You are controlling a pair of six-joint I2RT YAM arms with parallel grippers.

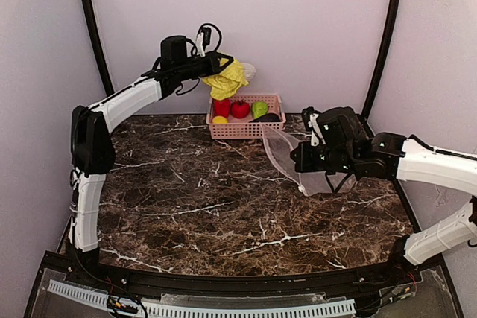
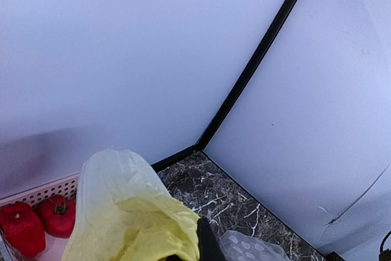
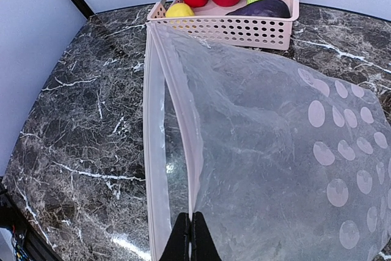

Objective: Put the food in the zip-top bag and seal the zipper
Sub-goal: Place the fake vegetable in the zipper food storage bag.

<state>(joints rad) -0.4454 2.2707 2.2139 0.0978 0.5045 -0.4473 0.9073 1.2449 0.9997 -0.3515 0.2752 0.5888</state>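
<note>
Above the basket (image 1: 246,127), left tool (image 1: 221,67) grips the cabbage (image 2: 128,212) — right tool (image 3: 190,236) pinches the empty bag (image 3: 275,151) by its open zipper (image 3: 155,151)

The dark, white-veined marble counter (image 1: 223,206) bears a pink lattice basket (image 1: 242,130) at its far edge, with the clear dotted bag (image 1: 287,154) just beside that basket's near-right corner.

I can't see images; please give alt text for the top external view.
The left gripper holds a yellow-green cabbage lifted above a pink basket. The right gripper pinches the mouth edge of a clear zip-top bag over the marble table.
</note>
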